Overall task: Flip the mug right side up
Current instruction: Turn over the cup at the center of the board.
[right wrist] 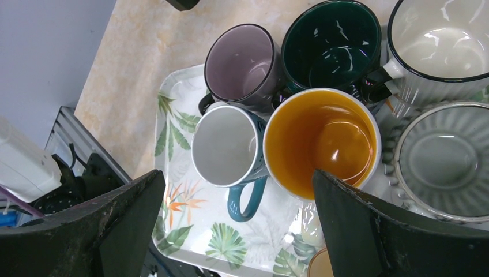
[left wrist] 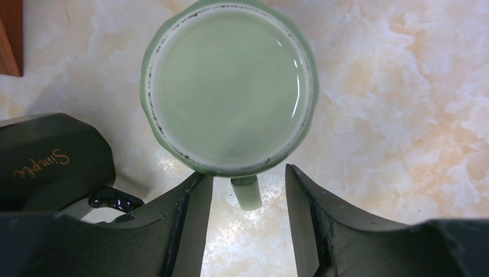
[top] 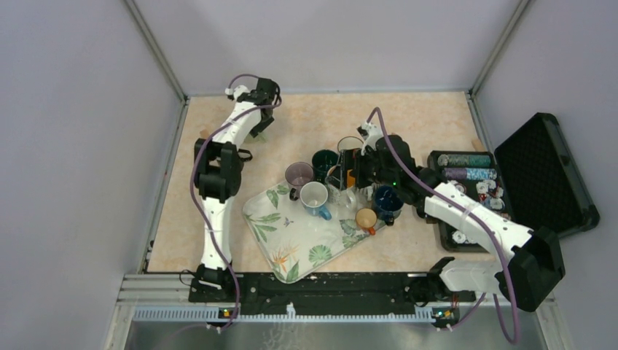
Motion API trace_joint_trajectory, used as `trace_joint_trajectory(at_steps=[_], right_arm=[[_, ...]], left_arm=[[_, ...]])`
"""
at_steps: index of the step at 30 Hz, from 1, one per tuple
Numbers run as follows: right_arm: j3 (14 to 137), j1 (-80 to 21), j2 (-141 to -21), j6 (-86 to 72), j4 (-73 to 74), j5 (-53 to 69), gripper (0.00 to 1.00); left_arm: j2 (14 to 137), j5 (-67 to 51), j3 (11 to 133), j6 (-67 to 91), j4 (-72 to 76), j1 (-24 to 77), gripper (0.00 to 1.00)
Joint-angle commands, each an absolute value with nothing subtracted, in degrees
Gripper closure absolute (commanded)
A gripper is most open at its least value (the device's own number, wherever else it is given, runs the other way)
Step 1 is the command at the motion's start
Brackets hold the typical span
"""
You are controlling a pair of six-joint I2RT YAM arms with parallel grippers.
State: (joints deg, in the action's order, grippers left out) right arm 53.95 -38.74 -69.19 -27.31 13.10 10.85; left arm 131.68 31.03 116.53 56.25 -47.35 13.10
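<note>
- Pale green glazed ceramic mug is pictured at the far left corner of the table, well apart from the tray. An unglazed ring is shown uppermost, so it is judged to be standing bottom-up, the turn not yet made.
- Its stubby handle is pointed back toward the left gripper, whose black fingers are spread to either side of it with nothing clasped. The line-up is read as preparation for a grasp at the handle, from which the mug could be rolled over.
- Nearer the arm bases, a white rectangular tray printed with green leaves is laid askew. Most of the other mugs are gathered on and just beyond its far end, and those seen from the right wrist are stood mouths up.
- The right gripper is held above that cluster, fingers wide apart and empty. Below it, a white mug with an orange interior and a white-lined mug with a teal handle are seen touching. The arm is judged to be parked out of the left arm's way.
- At the right edge an open black hard case is set.
- Everything is borne by a beige marble-patterned tabletop, flat and smooth enough for a tipped mug to be set down.
- Pale grey walls are closed round the table on three sides.
</note>
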Motion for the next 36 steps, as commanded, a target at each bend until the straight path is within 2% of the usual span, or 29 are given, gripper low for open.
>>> trace_joint_trajectory(at_steps=[1, 5, 12, 36], right_arm=[[53.80, -38.31, -69.31, -27.96, 10.49, 11.57, 0.01], [53.78, -38.26, -69.56, -28.15, 10.04, 11.86, 0.01], [53.42, -38.27, -69.04, -27.97, 10.38, 11.40, 0.01], [53.00, -38.28, -68.10, -28.45, 10.77, 10.97, 0.01]], left_arm=[[127.09, 29.75, 116.38, 53.35, -44.79, 12.07, 0.46], [127.67, 27.97, 116.32, 53.62, -44.98, 11.70, 0.51], [128.64, 26.33, 116.24, 54.88, -45.11, 11.15, 0.55], [131.28, 21.49, 116.28, 57.16, -44.83, 9.66, 0.62]])
